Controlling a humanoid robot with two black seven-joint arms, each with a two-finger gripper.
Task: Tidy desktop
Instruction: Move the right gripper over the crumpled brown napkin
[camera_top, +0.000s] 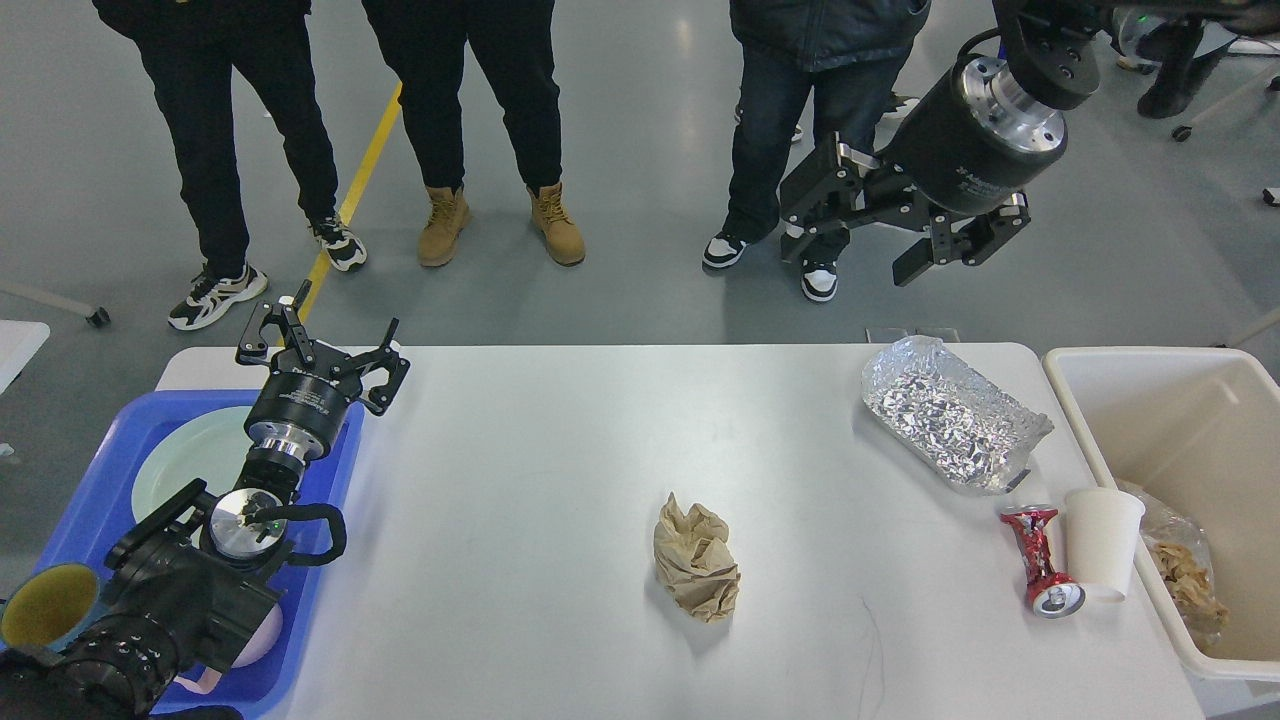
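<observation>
I am holding both grippers, left (322, 335) and right (868, 232), spread and empty above the desktop (560, 450), crumpled paper (696, 558) lying mid-desktop.

The desktop (520, 450) is lying bare across its middle, with only a crumpled paper ball (696, 560) sitting near the front centre. The right end is crowding up: a foil tray (948, 415), a crushed can (1040, 560) and a white cup (1102, 542) touching it are lying beside the bin (1150, 400). A blue tray (330, 520) is overhanging the left edge.
</observation>
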